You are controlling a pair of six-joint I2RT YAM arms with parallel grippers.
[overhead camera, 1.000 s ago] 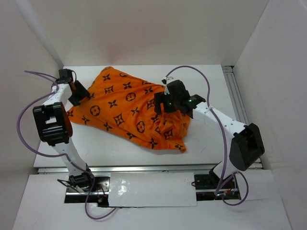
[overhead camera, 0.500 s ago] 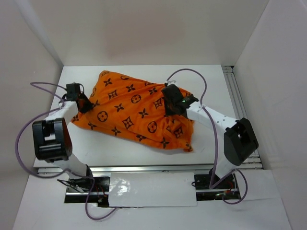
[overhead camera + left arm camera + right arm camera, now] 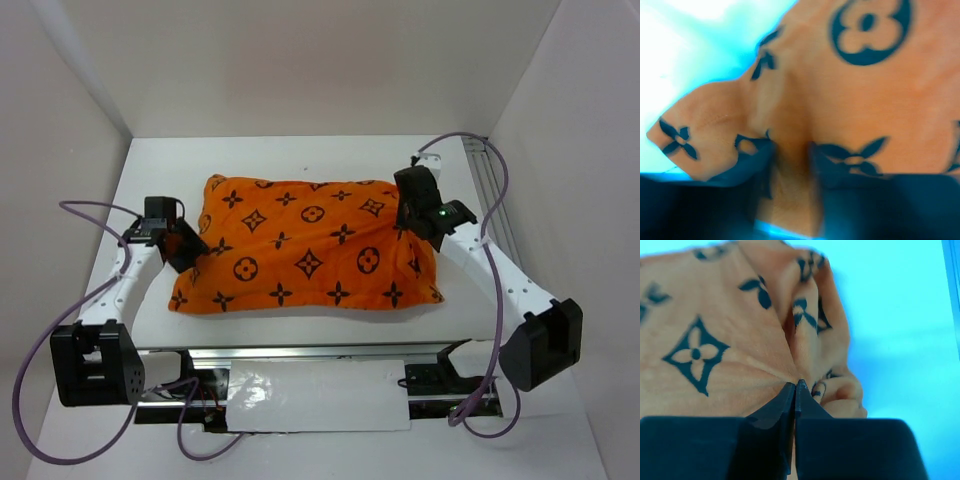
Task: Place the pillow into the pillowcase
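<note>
1. No word, number or brand name can be read in any view.
2. The pillowcase (image 3: 310, 255) carries only dark brown printed motifs, with no letters among them. They are four-petal flowers, four-point stars set in diamonds, and flowers inside circles.
3. In the left wrist view, one circle motif and several petal motifs show, all blurred.
4. In the right wrist view, a diamond with a flower at its centre shows clearly, with petal motifs on the folds beside it.
5. A small green light (image 3: 440, 212) glows on the right arm (image 3: 490, 265). No label can be read by it.
</note>
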